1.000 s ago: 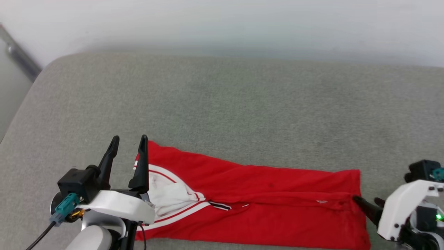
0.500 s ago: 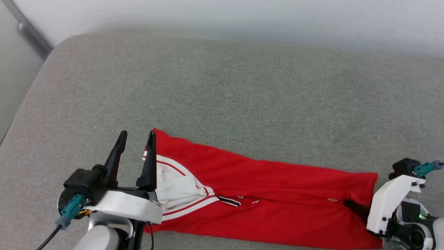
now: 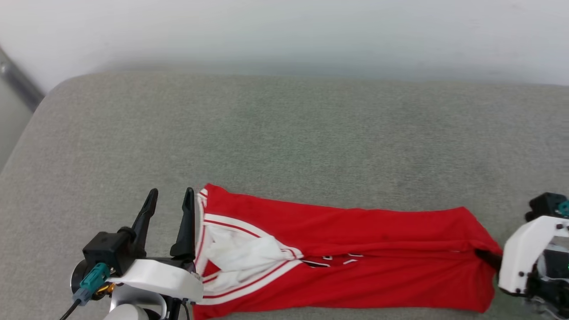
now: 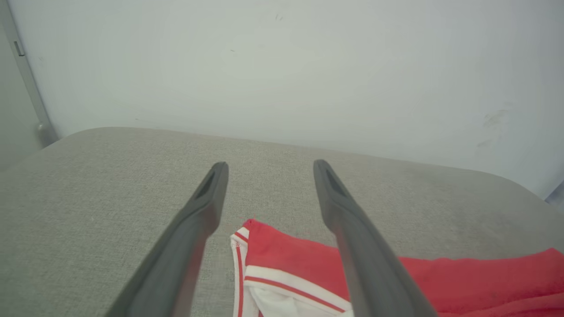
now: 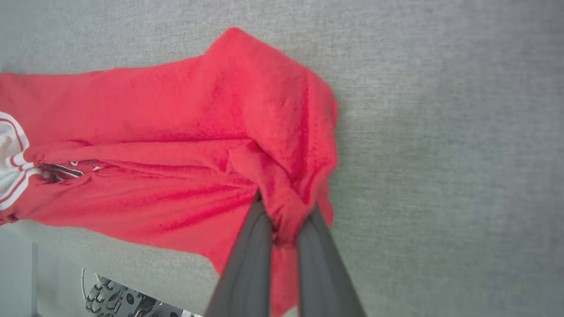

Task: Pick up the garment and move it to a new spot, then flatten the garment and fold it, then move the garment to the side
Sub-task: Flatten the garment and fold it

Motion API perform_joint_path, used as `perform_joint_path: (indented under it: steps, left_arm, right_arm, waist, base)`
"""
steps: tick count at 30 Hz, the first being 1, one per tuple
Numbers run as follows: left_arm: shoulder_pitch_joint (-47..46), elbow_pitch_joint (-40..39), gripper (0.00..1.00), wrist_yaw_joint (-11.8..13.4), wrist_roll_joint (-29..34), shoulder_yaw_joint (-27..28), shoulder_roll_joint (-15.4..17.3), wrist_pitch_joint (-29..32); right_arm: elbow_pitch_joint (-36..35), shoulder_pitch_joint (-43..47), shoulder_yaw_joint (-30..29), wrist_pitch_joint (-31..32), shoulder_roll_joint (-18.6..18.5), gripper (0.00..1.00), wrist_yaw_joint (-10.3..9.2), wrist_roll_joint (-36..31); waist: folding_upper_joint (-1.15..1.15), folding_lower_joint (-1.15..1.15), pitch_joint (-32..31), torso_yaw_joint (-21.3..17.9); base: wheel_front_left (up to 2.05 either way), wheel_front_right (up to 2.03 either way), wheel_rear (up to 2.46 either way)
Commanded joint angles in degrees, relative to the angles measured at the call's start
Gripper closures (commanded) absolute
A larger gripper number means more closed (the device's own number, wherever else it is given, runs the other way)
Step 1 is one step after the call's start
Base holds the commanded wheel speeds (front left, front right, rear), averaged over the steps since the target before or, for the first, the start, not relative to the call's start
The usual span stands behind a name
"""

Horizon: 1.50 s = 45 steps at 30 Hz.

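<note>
The garment [image 3: 346,262], a red T-shirt with white sleeves and striped trim, lies folded into a long band across the near part of the grey cushion [image 3: 284,133]. My right gripper [image 3: 486,258] is shut on the garment's right-hand hem, and the right wrist view shows the red cloth [image 5: 246,145] bunched between its fingers [image 5: 253,259]. My left gripper [image 3: 171,200] stands open at the garment's left end, just beside the collar and white sleeve, with nothing between its fingers. In the left wrist view that gripper [image 4: 269,169] hovers over the striped corner of the garment [image 4: 282,268].
A pale wall [image 3: 284,31] runs behind the cushion. The cushion's rounded left corner [image 3: 58,93] drops away beside a dark metal rail [image 3: 15,82]. The cushion's near edge and part of my base [image 5: 119,304] appear in the right wrist view.
My right gripper has closed on the garment's right hem, pinching it up. The head camera shifted; the left gripper stays open by the collar end.
</note>
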Motion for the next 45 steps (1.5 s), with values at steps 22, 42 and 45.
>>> perform_joint_path:
  steps: [22,42,45]
  left_arm:
    - [0.5,-0.3,0.00,0.5,-0.1,-1.2,0.6,1.1]
    - [-3.9,1.5,0.00,-1.7,0.9,-4.3,-1.0,2.2]
    - [-4.2,1.9,0.00,-2.0,0.8,-4.3,-1.3,1.9]
  right_arm:
    - [2.8,-2.8,-20.8,16.0,11.2,1.00,-0.06,23.4]
    - [13.5,-9.4,21.4,-10.0,11.1,1.00,-0.06,50.5]
    - [15.3,-10.8,25.1,-14.1,11.2,1.00,-0.06,49.4]
  waist:
    - [0.00,0.00,-1.4,-4.2]
    - [0.00,0.00,0.8,3.4]
    - [0.00,0.00,1.3,3.8]
  base:
    - [0.00,0.00,0.00]
    - [0.00,0.00,0.00]
    - [0.00,0.00,0.00]
